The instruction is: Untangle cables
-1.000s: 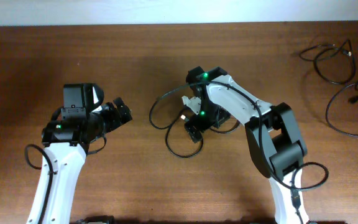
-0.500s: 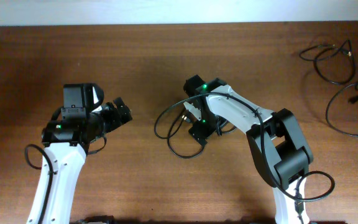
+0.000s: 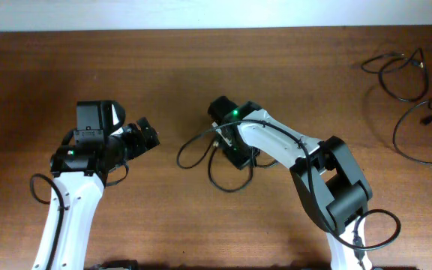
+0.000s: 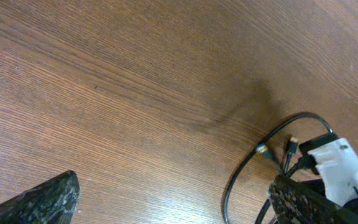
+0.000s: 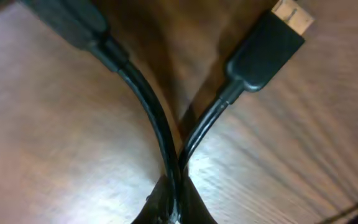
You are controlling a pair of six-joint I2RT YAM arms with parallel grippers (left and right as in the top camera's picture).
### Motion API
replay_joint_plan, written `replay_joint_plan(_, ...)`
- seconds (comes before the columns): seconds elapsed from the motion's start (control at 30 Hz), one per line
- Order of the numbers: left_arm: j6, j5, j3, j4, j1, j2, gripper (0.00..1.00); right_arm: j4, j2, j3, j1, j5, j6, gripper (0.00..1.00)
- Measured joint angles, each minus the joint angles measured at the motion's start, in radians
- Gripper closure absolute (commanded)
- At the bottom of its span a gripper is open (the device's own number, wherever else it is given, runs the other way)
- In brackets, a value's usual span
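Observation:
A tangle of thin black cables lies at the middle of the table, with loops spreading left and toward the front. My right gripper is down on the tangle. In the right wrist view two cords run together into my right gripper, which is shut on them. One cord ends in a plug with a metal tip. My left gripper hovers open to the left of the tangle, touching nothing. In the left wrist view, the cable loop lies just inside the right fingertip.
More black cable loops lie apart at the far right, one near the back edge and one in front of it. The right arm's white link shows in the left wrist view. A pale wall runs along the table's back.
My right gripper has gone from open to shut on the cords and shifted left. The cable loops lie about where they were. The left arm has not moved.

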Motion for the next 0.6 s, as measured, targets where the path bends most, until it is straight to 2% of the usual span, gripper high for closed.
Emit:
replay_joint_plan(0.17,0.0,0.0,0.0,0.0,0.0,0.0,0.01,-0.002,0.005,0.0,-0.03,0.103,0.152,0.96)
replay_joint_plan(0.33,0.0,0.0,0.0,0.0,0.0,0.0,0.01,-0.063,0.011,-0.001,-0.233,0.143,0.354,0.96)
replay_joint_plan(0.6,0.0,0.0,0.0,0.0,0.0,0.0,0.01,-0.089,0.006,-0.002,-0.493,0.06,0.41,0.96)
